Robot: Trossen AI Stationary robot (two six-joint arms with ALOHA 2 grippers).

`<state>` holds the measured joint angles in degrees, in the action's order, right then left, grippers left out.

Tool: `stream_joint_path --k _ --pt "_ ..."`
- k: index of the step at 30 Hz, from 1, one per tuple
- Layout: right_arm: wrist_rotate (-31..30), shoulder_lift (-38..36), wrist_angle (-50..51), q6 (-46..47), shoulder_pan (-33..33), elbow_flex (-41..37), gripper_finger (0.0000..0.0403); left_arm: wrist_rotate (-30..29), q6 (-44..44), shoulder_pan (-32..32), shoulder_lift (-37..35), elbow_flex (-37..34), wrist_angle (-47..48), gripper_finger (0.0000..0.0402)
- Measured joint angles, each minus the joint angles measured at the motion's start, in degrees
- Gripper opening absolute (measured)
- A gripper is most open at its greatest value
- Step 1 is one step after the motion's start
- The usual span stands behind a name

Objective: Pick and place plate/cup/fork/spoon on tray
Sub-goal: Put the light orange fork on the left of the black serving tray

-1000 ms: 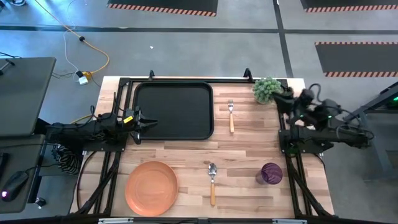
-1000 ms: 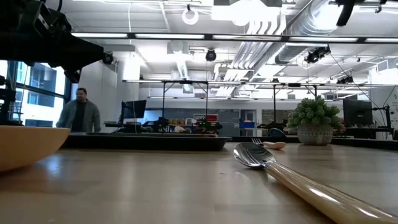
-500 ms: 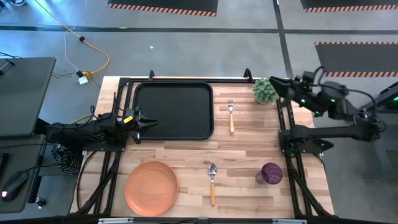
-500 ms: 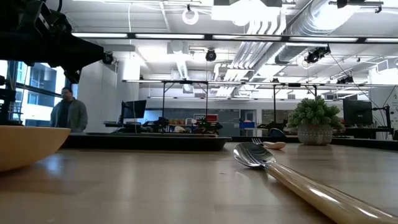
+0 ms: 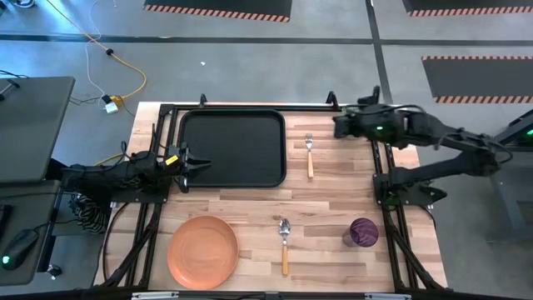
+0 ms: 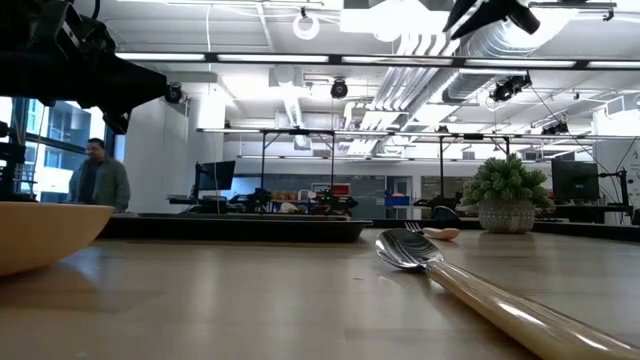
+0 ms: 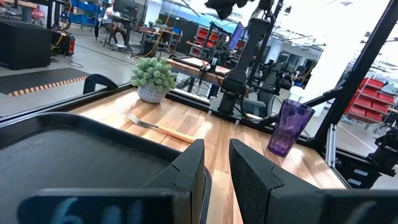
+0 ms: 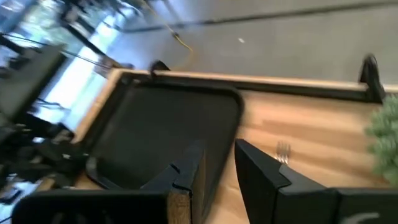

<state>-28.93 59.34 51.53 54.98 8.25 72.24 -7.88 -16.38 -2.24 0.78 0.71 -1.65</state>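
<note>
The black tray (image 5: 233, 148) lies at the table's far left. The fork (image 5: 309, 155) lies flat to the tray's right. The orange plate (image 5: 202, 251) sits at the near left. The spoon (image 5: 284, 242) lies flat to the plate's right, and the purple cup (image 5: 363, 232) stands upright at the near right. My left gripper (image 5: 200, 164) hangs low over the tray's left rim, part open and empty. My right gripper (image 5: 336, 125) is high above the far right of the table, over the plant and right of the fork, part open and empty.
A small green plant in a pot (image 6: 505, 190) stands at the far right corner, below my right gripper. The right arm's base frame (image 5: 404, 187) stands at the table's right edge. Bare wood lies between tray, plate and cup. A person (image 6: 100, 182) walks in the room behind.
My right gripper has moved down and in from the table's right edge and swung toward the table's left, and now stands over the plant and points at the tray. The left arm has kept still. The person in the room has walked to the left.
</note>
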Motion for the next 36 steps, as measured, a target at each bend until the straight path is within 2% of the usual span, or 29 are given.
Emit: stream_joint_path --k 6,12,21,36 --pt "0.84 7.50 2.88 6.44 0.00 0.55 0.0080 0.00 0.00 0.00 0.01 0.00 0.00 0.0065" --pt "4.28 14.56 3.59 8.22 0.61 0.55 0.0080 0.00 0.00 0.00 0.00 0.00 0.00 0.0064" --pt "12.48 25.23 3.56 6.88 3.89 0.55 0.0080 0.00 -0.02 0.01 0.01 0.00 -0.01 0.0065" --pt "21.74 39.04 3.95 3.42 7.71 0.55 0.0080 0.00 -0.02 0.00 0.00 0.00 -0.01 0.0064"
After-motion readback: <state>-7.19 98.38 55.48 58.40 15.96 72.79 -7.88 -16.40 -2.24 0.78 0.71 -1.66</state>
